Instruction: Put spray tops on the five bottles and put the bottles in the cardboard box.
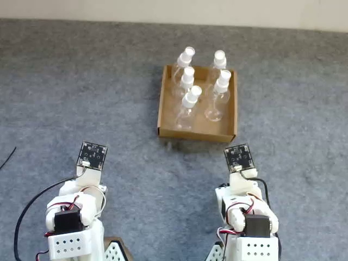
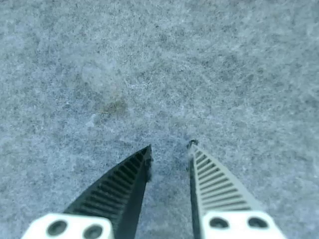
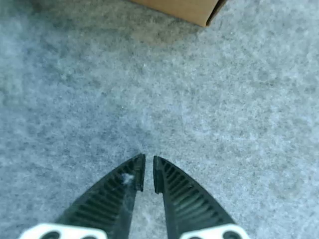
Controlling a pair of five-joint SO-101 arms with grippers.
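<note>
Several clear bottles stand upright in the cardboard box point(image 1: 161, 111) at the far middle of the table, each with a white spray top, such as one bottle point(image 1: 190, 102) near the box's front. The box's near corner point(image 3: 185, 7) lies ahead of my right gripper point(image 3: 148, 165), which is shut with nothing in it and hangs over bare carpet. My left gripper point(image 2: 169, 147) is a little open and empty above the carpet. Both arms, left point(image 1: 81, 201) and right point(image 1: 246, 204), sit pulled back at the near edge, well short of the box.
Grey carpet point(image 1: 98, 98) covers the whole table. A thin black cable end point(image 1: 7, 155) lies at the far left edge. A pale wall strip runs along the far side.
</note>
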